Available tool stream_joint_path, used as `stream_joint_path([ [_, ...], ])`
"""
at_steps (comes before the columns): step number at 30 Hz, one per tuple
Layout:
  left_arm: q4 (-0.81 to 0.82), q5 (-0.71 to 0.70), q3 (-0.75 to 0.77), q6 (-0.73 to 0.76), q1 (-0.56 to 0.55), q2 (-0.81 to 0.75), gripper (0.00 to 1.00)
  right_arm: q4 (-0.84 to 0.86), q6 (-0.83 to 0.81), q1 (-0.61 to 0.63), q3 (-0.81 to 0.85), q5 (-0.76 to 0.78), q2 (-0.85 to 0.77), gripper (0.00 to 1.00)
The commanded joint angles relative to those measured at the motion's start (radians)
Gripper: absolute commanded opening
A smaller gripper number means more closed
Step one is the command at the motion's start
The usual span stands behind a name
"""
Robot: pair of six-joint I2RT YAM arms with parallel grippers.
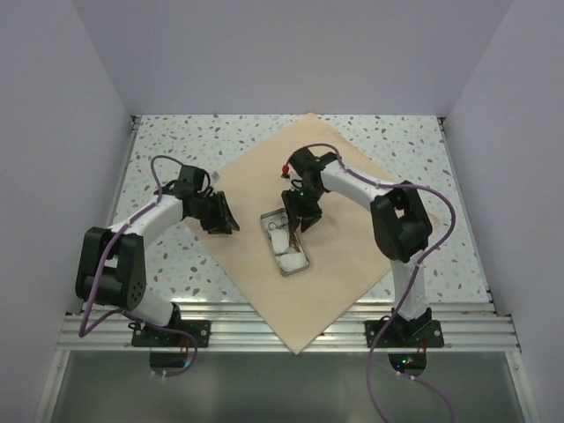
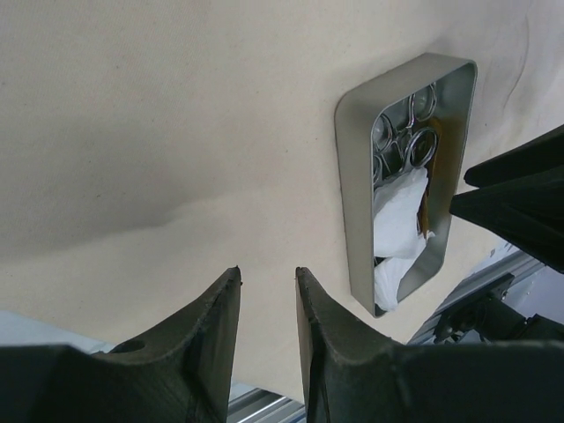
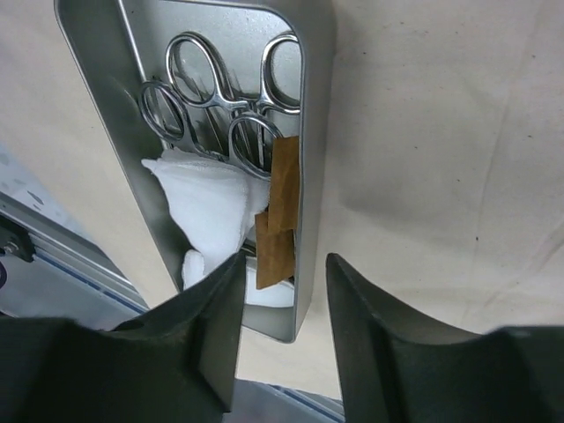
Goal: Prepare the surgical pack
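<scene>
A large tan cloth [image 1: 352, 238] lies spread flat on the table like a diamond. On it stands a small silver tin [image 1: 267, 231] holding steel scissors [image 3: 220, 97], white gauze [image 3: 211, 198] and brown strips [image 3: 280, 207]. My right gripper [image 1: 298, 220] is open and empty, just above the tin's right wall, its fingers [image 3: 203, 344] straddling that wall. My left gripper [image 1: 226, 220] is open and empty, low over the cloth's left part, left of the tin [image 2: 357, 176]. The cloth also fills the left wrist view [image 2: 176, 132].
The table [image 1: 167, 150] is speckled terrazzo with white walls on three sides. An aluminium rail [image 1: 264, 328] runs along the near edge, and the cloth's near corner hangs over it. The right gripper's dark fingers [image 2: 520, 198] show at the right of the left wrist view.
</scene>
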Motion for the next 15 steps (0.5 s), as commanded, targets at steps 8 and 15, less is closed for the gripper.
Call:
stream_joint_path([
  [8,-0.098,-0.128,0.103,0.018,0.000,-0.119,0.38,-0.052,0.103,0.029,0.052,0.125,0.057,0.33],
  [15,-0.133,-0.163,0.103,-0.001,0.000,-0.212,0.38,-0.048,0.172,0.031,0.049,0.130,0.063,0.17],
])
